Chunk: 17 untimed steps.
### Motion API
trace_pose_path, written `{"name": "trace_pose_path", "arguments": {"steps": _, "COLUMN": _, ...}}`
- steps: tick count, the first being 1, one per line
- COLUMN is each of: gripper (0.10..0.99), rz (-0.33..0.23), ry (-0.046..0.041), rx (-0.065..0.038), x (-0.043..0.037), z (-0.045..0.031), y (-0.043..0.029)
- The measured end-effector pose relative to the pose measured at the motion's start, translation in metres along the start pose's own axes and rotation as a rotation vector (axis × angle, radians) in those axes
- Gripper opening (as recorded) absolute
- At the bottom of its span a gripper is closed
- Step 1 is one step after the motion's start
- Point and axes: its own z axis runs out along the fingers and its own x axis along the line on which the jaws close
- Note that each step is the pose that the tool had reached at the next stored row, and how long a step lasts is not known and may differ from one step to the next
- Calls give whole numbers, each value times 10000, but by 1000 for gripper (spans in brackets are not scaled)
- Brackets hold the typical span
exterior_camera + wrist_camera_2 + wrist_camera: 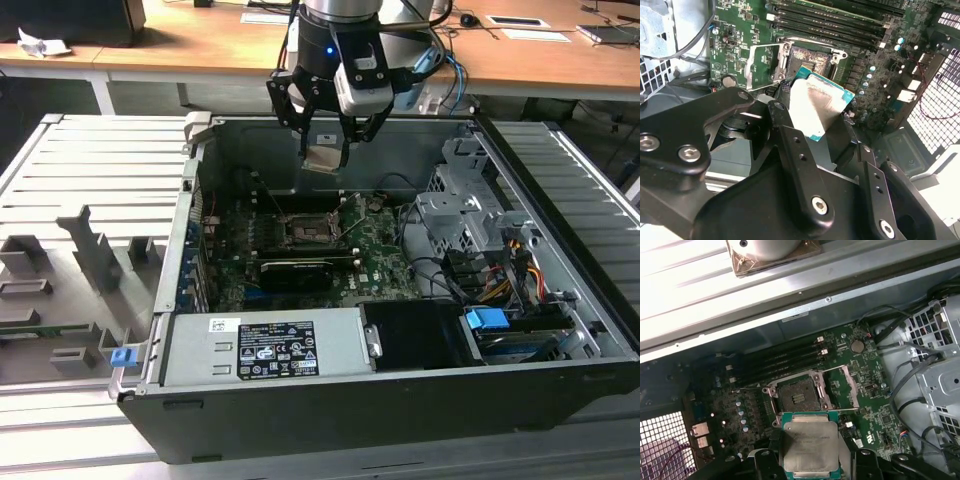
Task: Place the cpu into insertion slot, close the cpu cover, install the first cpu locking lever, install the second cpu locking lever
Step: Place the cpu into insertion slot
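My gripper (325, 150) is shut on the cpu (322, 157) and holds it in the air above the motherboard inside the open computer case. The cpu's silvery-grey top with its green edge shows between the black fingers (790, 145) in both wrist views, cpu (817, 107) and cpu (810, 445). The insertion slot (799, 399), a square black socket (807, 62), lies open and bare a little way beyond the chip, and sits below the gripper at the board's middle (310, 232). The cpu cover (847, 387) is swung open beside the socket as a thin metal frame (760, 65).
Long dark memory slots (775, 365) run beside the socket. A long black card (295, 270) lies across the board nearer the power supply (270, 350). A drive cage (470, 215) with cables stands at the exterior view's right. The case walls (185, 230) ring the board.
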Motion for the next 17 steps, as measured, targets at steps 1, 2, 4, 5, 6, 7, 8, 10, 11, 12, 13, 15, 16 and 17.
{"name": "trace_pose_path", "arguments": {"steps": 1, "gripper": 529, "rz": 47, "ry": -5, "rx": -1, "x": 0, "z": 0, "y": 0}}
{"name": "trace_pose_path", "arguments": {"steps": 2, "gripper": 529, "rz": 103, "ry": -10, "rx": -2, "x": 0, "z": 0, "y": 0}}
{"name": "trace_pose_path", "arguments": {"steps": 4, "gripper": 529, "rz": 368, "ry": -33, "rx": -7, "x": 0, "z": 1, "y": 0}}
{"name": "trace_pose_path", "arguments": {"steps": 5, "gripper": 529, "rz": 491, "ry": -44, "rx": -10, "x": 0, "z": 2, "y": 0}}
{"name": "trace_pose_path", "arguments": {"steps": 6, "gripper": 529, "rz": 556, "ry": -50, "rx": -12, "x": 0, "z": 2, "y": 0}}
{"name": "trace_pose_path", "arguments": {"steps": 7, "gripper": 529, "rz": 608, "ry": -55, "rx": -12, "x": 0, "z": 2, "y": 0}}
{"name": "trace_pose_path", "arguments": {"steps": 8, "gripper": 529, "rz": 636, "ry": -57, "rx": -12, "x": 0, "z": 2, "y": 0}}
{"name": "trace_pose_path", "arguments": {"steps": 10, "gripper": 529, "rz": 710, "ry": -64, "rx": -14, "x": 0, "z": 2, "y": 0}}
{"name": "trace_pose_path", "arguments": {"steps": 11, "gripper": 529, "rz": 733, "ry": -65, "rx": -14, "x": 0, "z": 2, "y": 0}}
{"name": "trace_pose_path", "arguments": {"steps": 12, "gripper": 529, "rz": 755, "ry": -68, "rx": -15, "x": 0, "z": 2, "y": 0}}
{"name": "trace_pose_path", "arguments": {"steps": 13, "gripper": 529, "rz": 790, "ry": -71, "rx": -16, "x": 0, "z": 2, "y": 0}}
{"name": "trace_pose_path", "arguments": {"steps": 15, "gripper": 529, "rz": 842, "ry": -75, "rx": -17, "x": 0, "z": 2, "y": 0}}
{"name": "trace_pose_path", "arguments": {"steps": 16, "gripper": 529, "rz": 867, "ry": -77, "rx": -17, "x": 0, "z": 2, "y": 0}}
{"name": "trace_pose_path", "arguments": {"steps": 17, "gripper": 529, "rz": 899, "ry": -80, "rx": -18, "x": 0, "z": 3, "y": 0}}
